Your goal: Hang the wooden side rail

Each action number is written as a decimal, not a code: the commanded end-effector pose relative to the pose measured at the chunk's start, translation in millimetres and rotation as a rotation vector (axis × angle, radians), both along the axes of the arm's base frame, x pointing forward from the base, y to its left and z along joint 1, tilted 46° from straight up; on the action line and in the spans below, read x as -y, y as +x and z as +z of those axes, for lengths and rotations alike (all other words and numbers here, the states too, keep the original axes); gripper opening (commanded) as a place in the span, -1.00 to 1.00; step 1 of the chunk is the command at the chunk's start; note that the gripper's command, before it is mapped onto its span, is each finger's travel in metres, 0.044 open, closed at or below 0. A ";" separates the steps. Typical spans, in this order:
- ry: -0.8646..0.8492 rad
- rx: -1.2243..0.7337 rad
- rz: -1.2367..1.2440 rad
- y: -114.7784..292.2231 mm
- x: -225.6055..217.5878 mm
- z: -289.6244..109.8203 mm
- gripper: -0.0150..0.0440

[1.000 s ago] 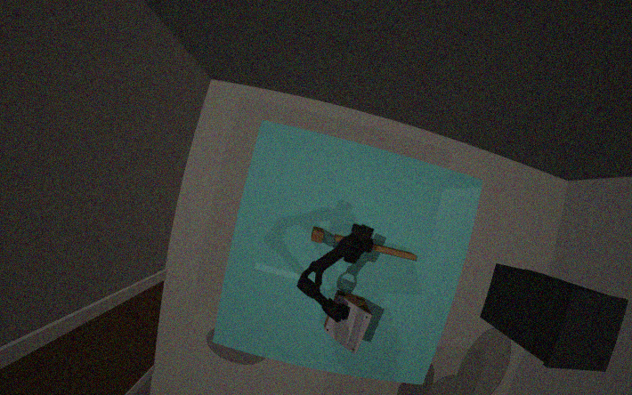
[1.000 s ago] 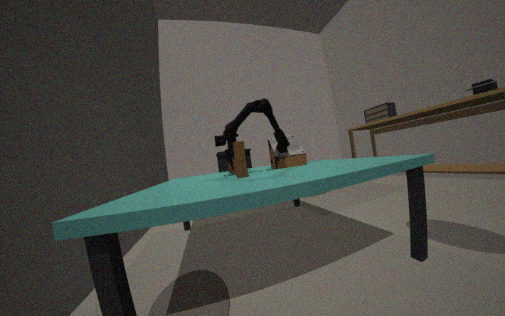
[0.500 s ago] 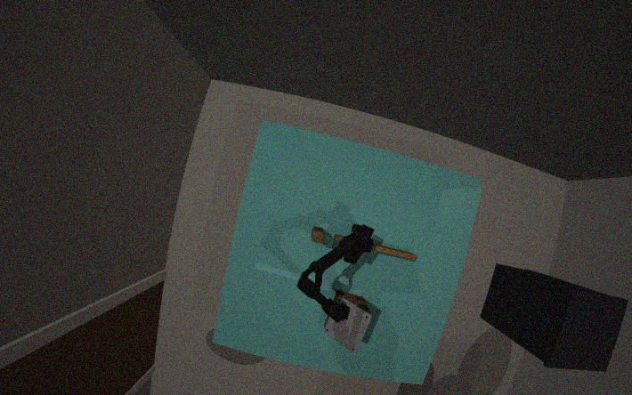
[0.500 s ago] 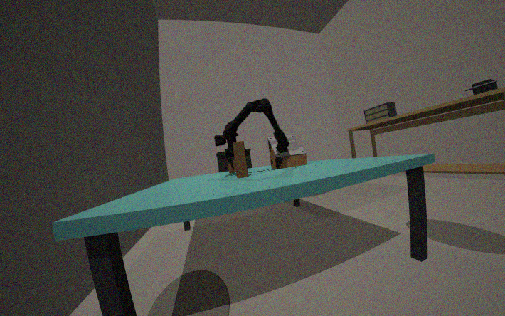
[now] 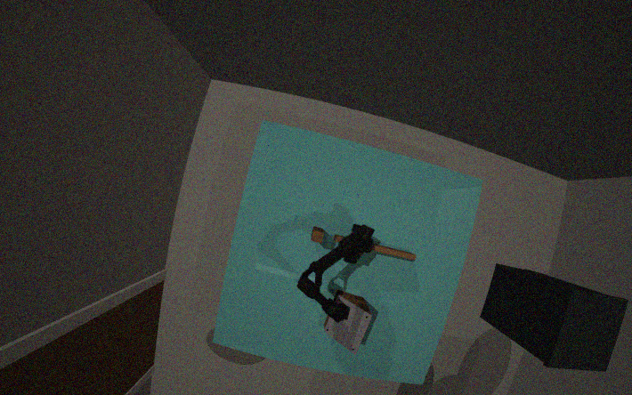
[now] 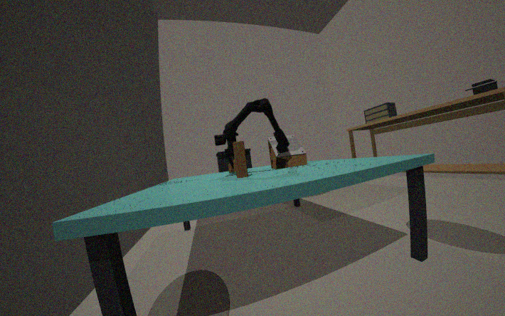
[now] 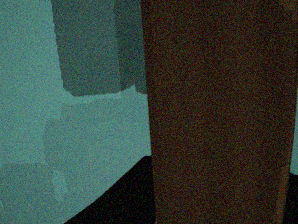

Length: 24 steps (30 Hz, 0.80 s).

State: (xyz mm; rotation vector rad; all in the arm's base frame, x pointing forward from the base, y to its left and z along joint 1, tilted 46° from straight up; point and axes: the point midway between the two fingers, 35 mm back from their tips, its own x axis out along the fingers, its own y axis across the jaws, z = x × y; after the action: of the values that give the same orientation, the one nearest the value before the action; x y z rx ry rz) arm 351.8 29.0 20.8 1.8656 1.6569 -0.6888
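Note:
The wooden side rail (image 5: 397,253) runs left to right across the teal table (image 5: 309,166) (image 6: 207,196). Its right end is the far end. Its left end points at the headboard post (image 5: 316,235) (image 6: 240,159), which stands upright. My gripper (image 5: 358,244) is shut on the rail near the middle, closer to the post. In the wrist view the rail (image 7: 213,129) fills the right half as a dark brown board over the table (image 7: 33,116). The hooks, the slot and the pins are hidden. In the exterior view the post covers most of the rail.
The arm's base sits on a white and wooden block (image 5: 350,324) (image 6: 289,158) near the table's front edge. A black box (image 5: 554,318) stands on the floor to the right. A wooden bench (image 6: 442,109) with dark boxes stands by the wall.

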 end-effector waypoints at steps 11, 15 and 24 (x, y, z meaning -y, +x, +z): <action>-0.010 0.010 -0.013 1.5 7.8 4.2 -0.49; -0.010 0.010 -0.013 1.2 7.3 4.2 -0.49; -0.010 0.010 -0.013 0.3 5.7 4.1 -0.49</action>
State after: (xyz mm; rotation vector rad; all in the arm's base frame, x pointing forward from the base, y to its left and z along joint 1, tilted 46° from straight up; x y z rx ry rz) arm 351.2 27.7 22.6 1.8665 1.6554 -0.6879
